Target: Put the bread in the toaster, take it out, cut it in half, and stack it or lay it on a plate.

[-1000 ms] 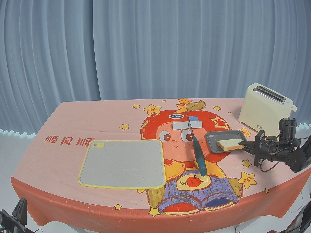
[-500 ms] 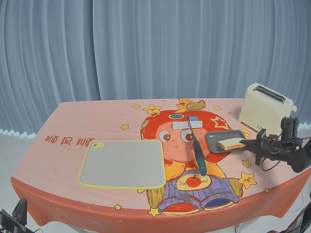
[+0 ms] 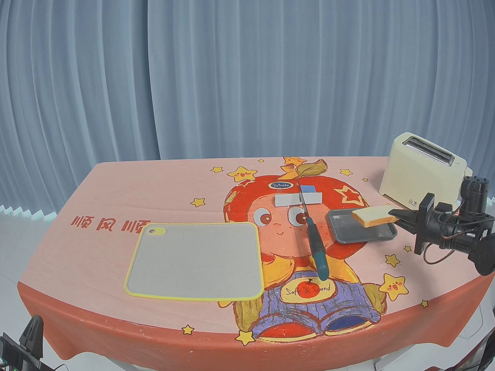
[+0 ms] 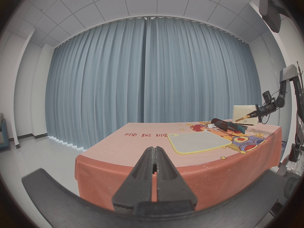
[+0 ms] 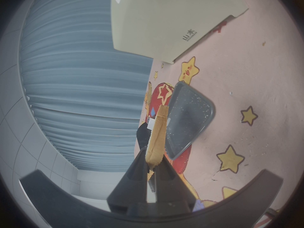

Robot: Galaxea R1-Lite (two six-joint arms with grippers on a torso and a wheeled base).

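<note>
- Judging this as the first step, loading: the bread [image 3: 374,215] is in my grip and not yet in the toaster [image 3: 424,173]. Next I'd need to turn the slice on edge, line it up with the slot on top, and lower it straight (a skewed entry would probably catch the rim).
- Left gripper [image 4: 154,149]: parked low, off the table's near left corner, jaws pressed together on nothing.
- Cutting board [image 3: 196,260]: left of centre. The knife [image 3: 315,243] lies just to its right, handle toward me, with neither gripper touching it.
- Grey tray [image 3: 356,230]: just right of the knife, flat on the cloth.
- Bread: held roughly flat above the tray's far right corner, apart from it, between tray and toaster.
- Right gripper [image 3: 396,215]: clamped on the slice's right edge, so the bread sticks out leftward from the fingertips. The toaster stands near, farther back and to the right.
</note>
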